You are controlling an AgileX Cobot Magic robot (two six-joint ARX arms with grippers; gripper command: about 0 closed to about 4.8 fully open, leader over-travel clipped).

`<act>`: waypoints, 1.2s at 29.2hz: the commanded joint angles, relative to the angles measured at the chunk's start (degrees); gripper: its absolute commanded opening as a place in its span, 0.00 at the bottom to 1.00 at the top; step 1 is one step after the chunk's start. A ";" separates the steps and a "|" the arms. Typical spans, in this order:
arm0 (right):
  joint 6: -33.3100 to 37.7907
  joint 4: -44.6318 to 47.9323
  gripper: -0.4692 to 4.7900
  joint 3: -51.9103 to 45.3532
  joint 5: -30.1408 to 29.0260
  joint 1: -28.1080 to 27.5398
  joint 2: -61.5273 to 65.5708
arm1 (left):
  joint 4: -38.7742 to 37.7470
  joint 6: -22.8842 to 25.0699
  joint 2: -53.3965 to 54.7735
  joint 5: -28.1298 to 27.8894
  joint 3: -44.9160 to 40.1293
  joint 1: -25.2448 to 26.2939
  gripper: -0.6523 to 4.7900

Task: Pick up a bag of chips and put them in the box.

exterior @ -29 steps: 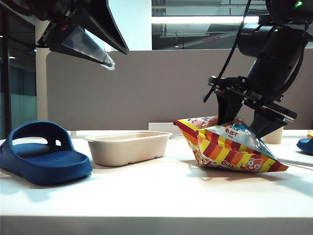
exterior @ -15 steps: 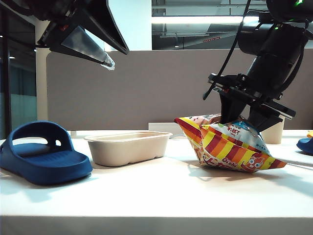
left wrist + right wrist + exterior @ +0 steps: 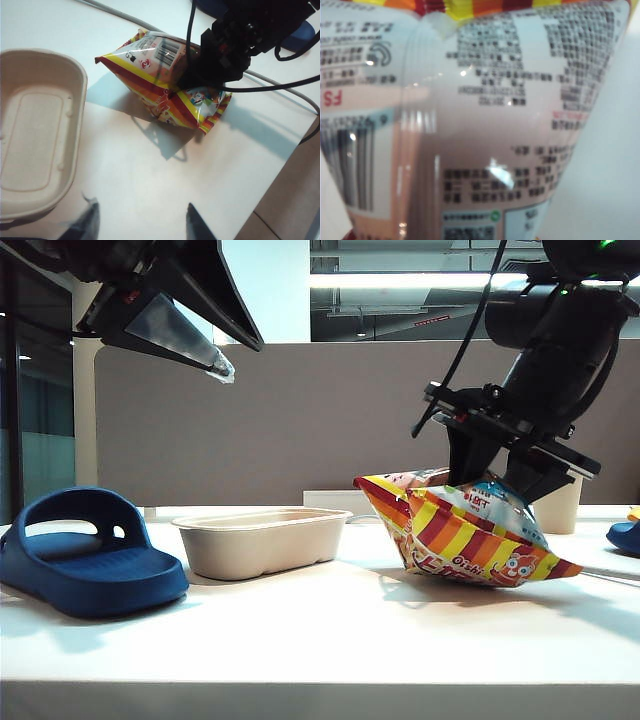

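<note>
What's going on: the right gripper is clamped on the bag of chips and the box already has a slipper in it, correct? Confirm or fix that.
One error: the box is empty, as the left wrist view shows; the blue slipper sits on the table beside it. The right gripper is indeed clamped on the bag of chips.

Red-yellow-orange striped bag of chips, beige box — navy slipper, white table.

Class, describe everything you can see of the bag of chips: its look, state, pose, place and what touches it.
The bag of chips is a puffy, glossy foil pack with red, orange and yellow stripes, a pale printed panel with a barcode, and a cartoon face near one corner. It sits tilted, its lower edge at the white table, right of the box. The right gripper pinches its top; the left gripper hangs open, apart.
</note>
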 commanded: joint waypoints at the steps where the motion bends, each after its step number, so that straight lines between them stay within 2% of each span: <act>1: -0.17 -1.68 0.41 1.97 -0.37 0.13 -0.44 | 0.68 0.22 -0.24 0.09 0.31 -0.04 0.52; 5: 0.22 -1.77 0.40 3.32 -0.33 0.13 -1.49 | 0.68 0.24 -0.24 0.07 0.31 -0.02 0.52; 10: 4.35 -1.84 0.40 6.05 -0.37 0.17 -1.88 | 0.74 0.22 -0.24 -1.33 0.31 -0.02 0.51; 15: 10.14 -0.66 0.40 8.20 0.61 2.43 -1.88 | 0.37 0.22 -0.31 -3.43 0.31 -0.02 0.51; 18: 15.30 1.92 0.40 8.48 3.37 5.07 -1.88 | 0.26 0.22 -0.31 -3.82 0.31 -0.02 0.51; 21: 21.00 5.42 0.40 8.50 8.20 8.33 -1.88 | 0.22 0.24 -0.44 -5.84 0.31 0.00 0.51; 25: 28.55 10.43 0.40 8.72 15.47 13.42 -1.88 | -0.66 0.48 -1.14 -11.61 0.31 -0.02 0.51; 32: 34.27 14.03 0.40 12.09 28.11 20.35 -1.84 | -4.28 1.60 -2.97 -20.85 0.31 0.00 0.51; 35: 37.20 15.82 0.40 13.03 30.99 22.12 -1.60 | -5.77 3.93 -3.39 -22.03 0.31 0.00 0.51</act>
